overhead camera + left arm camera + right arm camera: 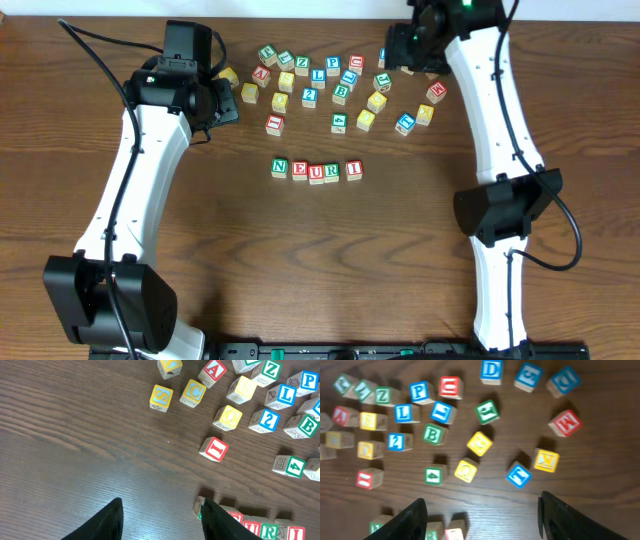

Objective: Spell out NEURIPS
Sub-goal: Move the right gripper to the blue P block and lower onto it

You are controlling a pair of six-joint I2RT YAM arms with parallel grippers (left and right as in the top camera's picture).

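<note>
five cubes lie in a row (316, 170) on the bare middle of the table (400, 250), reading n, e, u, r, i from left to right, packed close so they read as one word. the wood past the i is free, which i take to be room for the two letters the word lacks. the rest are scattered in a loose heap (340, 85) further back, letters facing any which way, so it looks like stock to pick from rather than anything arranged. the p cube (419, 391), blue on pale, sits in the upper middle of that heap, just beside a red-lettered one and near the l and z. an s is harder to find; a yellow cube (161, 397) at the heap's left edge seems to show one, though i can't be sure. a spare red i cube (215, 449) lies alone between heap and row. the left gripper (162, 522) hangs over bare wood left of the heap, jaws parted with nothing between them, the row's left end beside one finger. the right gripper (480, 520) hovers over the heap's right side, jaws spread wide and empty, well placed, i'd guess, to look the letters over before going for the p. there are no trays, boxes or bowls here; every cube rests straight on the table.
</note>
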